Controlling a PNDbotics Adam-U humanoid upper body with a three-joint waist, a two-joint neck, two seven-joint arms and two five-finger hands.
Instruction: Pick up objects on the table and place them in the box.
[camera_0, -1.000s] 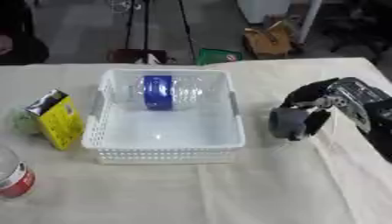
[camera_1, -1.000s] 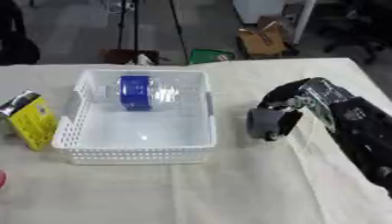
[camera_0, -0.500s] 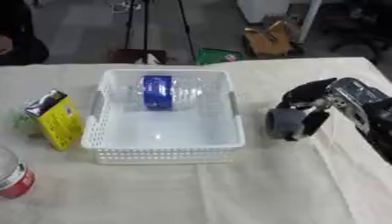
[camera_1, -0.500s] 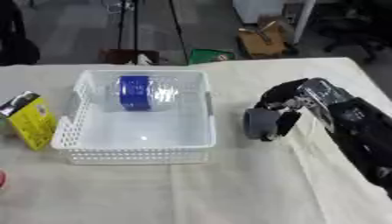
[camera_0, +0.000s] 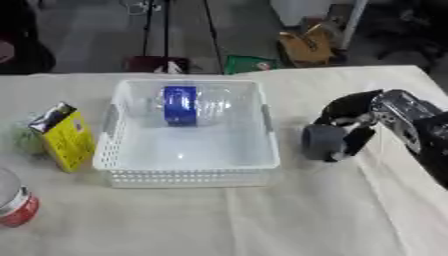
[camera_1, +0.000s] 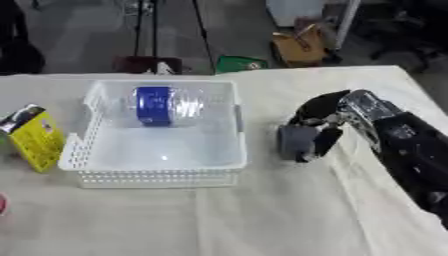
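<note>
At 3 o'clock of the white basket (camera_0: 188, 165), the right hand (camera_0: 346, 131) has its fingers curled around a dark grey cylinder (camera_0: 319, 141), maybe a tape roll, just off the rim. A clear bottle with a blue label (camera_0: 185, 104) lies inside at the basket's 12 o'clock end. At its 9 o'clock sits a yellow carton (camera_0: 66, 137), with a red-banded jar (camera_0: 15, 205) near 7 o'clock.

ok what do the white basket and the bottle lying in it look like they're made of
The white basket looks like moulded plastic: its walls are an even grid of small holes under a smooth, faintly glossy rim. The bottle seems to be clear thin plastic, since the basket floor shows through its body; its blue label band looks like printed film.
</note>
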